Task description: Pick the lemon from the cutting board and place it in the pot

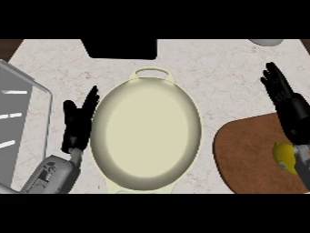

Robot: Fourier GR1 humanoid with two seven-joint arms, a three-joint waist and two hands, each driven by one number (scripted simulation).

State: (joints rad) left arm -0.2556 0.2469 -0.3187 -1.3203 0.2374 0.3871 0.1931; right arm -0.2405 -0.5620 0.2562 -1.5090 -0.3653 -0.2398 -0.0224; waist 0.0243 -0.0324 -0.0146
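Note:
A cream oval pot (147, 132) with a loop handle at its far end sits in the middle of the counter, nothing inside it. At the lower right lies a brown cutting board (247, 150). The yellow lemon (284, 156) rests on the board, half hidden behind my right forearm. My right hand (292, 109) hovers open above the board's far edge, fingers straight and pointing away, just beyond the lemon. My left hand (78, 123) rests open, fingers up, right beside the pot's left rim.
A grey rack with a metal wire frame fills the left edge. A black object (122, 48) stands at the counter's back, behind the pot. A pale round thing (268, 42) peeks in at the top right.

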